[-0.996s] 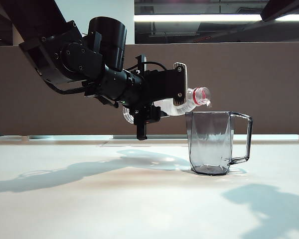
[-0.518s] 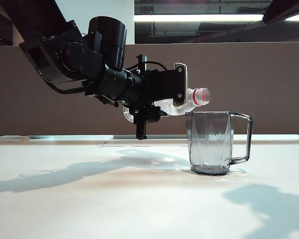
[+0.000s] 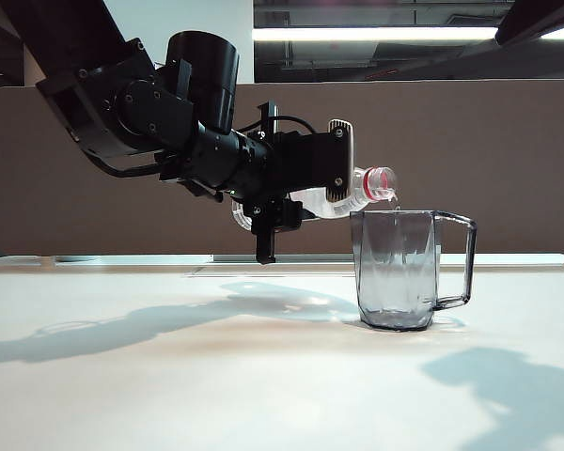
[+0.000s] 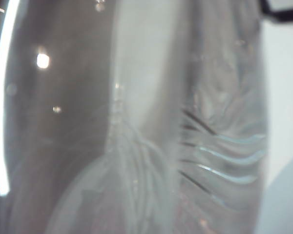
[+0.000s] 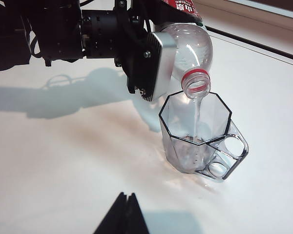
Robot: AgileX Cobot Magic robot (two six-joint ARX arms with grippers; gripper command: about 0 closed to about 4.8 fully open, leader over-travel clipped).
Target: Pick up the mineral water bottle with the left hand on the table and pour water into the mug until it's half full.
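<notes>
Water [image 5: 197, 114] is seen falling in a thin clear stream from the open mouth of the mineral water bottle [image 3: 357, 193] into the mug [image 3: 398, 270]. The bottle is held tipped well over, nearly level, with its red-ringed neck just above the mug's rim on the side away from the handle. It is clamped between the pale grey finger pads [image 5: 156, 66] of the left hand [image 3: 334, 178], which is pinched on the clear body below the neck; part of the red label is glimpsed behind the fingers in the right wrist view. The left arm is stretched in from the left of the exterior view, well above the table [image 3: 169, 376], and its shadow is cast on the off-white surface beneath it.

The mug is stood upright on the table at the middle right of the exterior view, handle turned away from the arm. A shallow pool of water can be made out at its bottom; the exact level cannot be told.

The left wrist view is filled by the blurred, ribbed wall of the bottle, pressed close to the lens.

The right gripper [image 5: 122, 214] is hung apart from the mug, over bare table; only its dark tips are shown, drawn together to a point.
</notes>
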